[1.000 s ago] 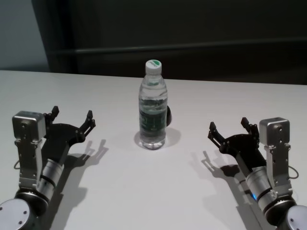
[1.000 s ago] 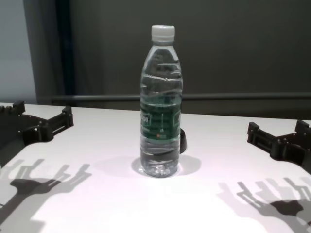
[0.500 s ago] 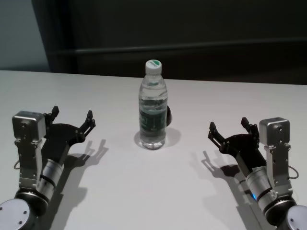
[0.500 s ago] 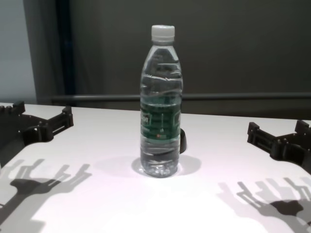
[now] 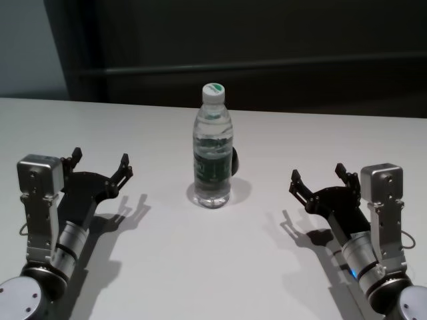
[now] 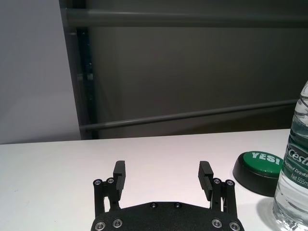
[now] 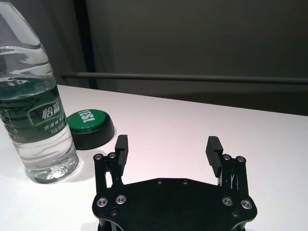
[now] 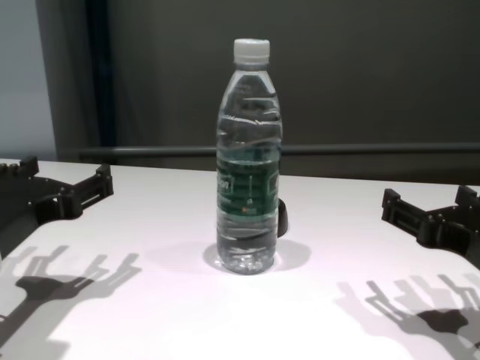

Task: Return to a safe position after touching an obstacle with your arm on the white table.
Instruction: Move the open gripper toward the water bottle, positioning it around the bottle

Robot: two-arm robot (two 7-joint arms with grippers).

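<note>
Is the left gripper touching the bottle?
No, the left gripper hangs open, well apart from the upright bottle on the white table.

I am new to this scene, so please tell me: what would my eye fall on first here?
First, the tall clear water bottle standing upright alone in the middle of the white table. Next, the left claw and right claw, both open, hovering low on either side, well apart from it. A black puck with a green top sits just behind the bottle.

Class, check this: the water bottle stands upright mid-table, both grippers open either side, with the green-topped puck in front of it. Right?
Not quite. The puck sits behind the water bottle, as the head view shows. The rest holds: left gripper and right gripper are open.
</note>
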